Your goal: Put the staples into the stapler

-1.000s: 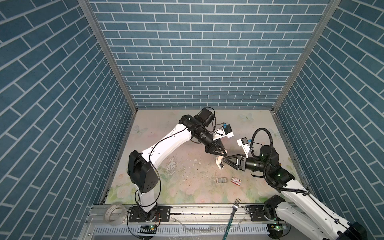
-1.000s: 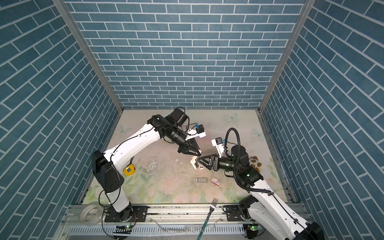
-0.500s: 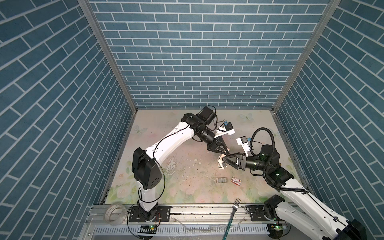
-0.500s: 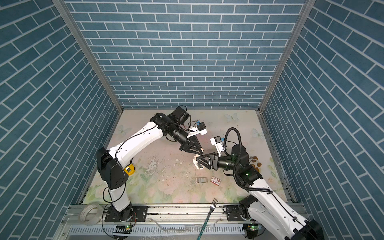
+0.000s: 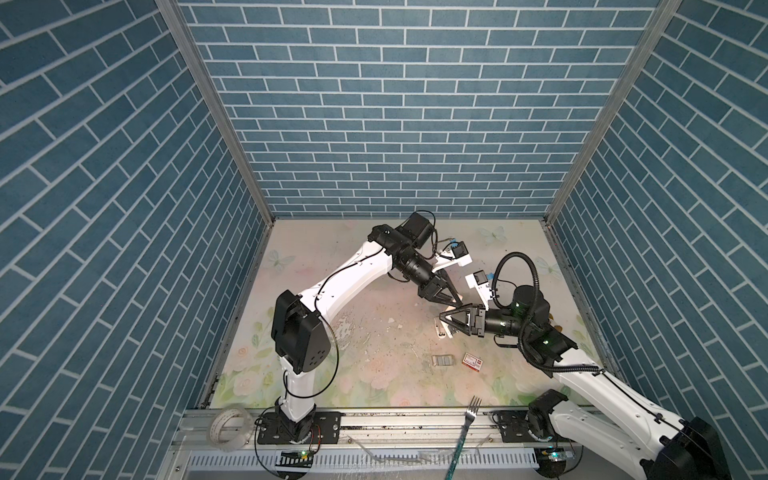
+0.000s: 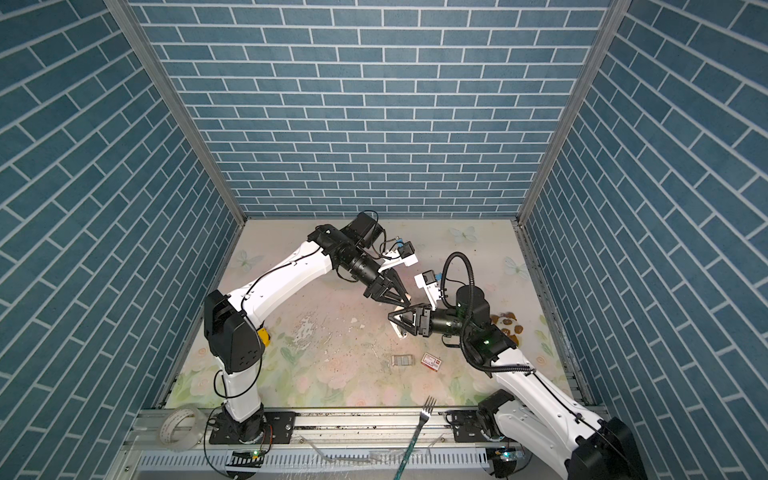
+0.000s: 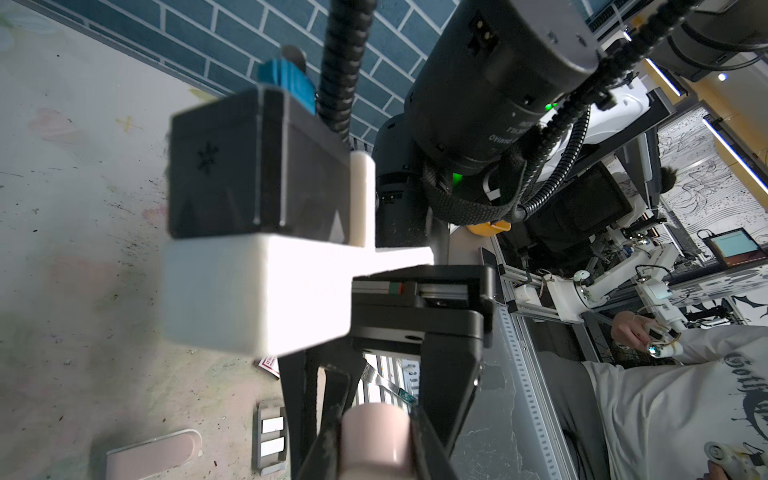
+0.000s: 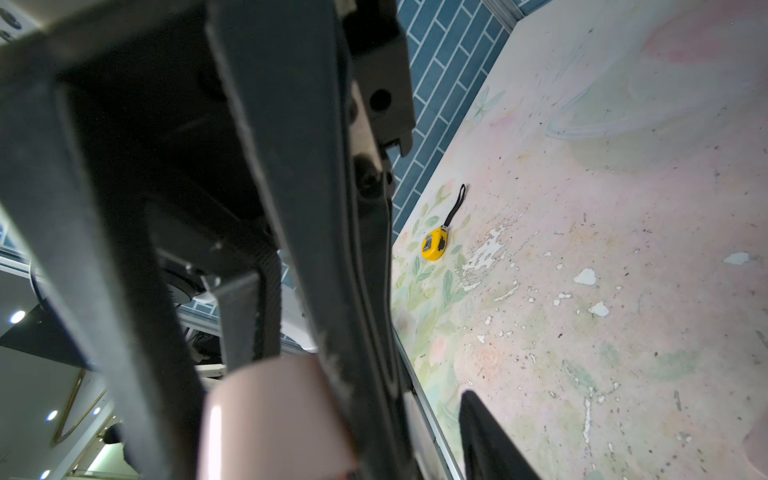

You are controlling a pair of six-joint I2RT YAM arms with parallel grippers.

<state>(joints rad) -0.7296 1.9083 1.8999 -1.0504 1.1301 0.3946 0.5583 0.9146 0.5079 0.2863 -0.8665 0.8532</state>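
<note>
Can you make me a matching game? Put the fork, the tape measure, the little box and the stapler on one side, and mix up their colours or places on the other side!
Things:
1. fork
2. tape measure
3. small box
4. stapler

Clues:
A. pale pink, pinched in the jaws of the left gripper
B. white and red, lying beside the staples
C. yellow, with a black strap
D. lying across the metal rail at the front

Pairs: 1-D, 2-C, 3-B, 4-A.
</note>
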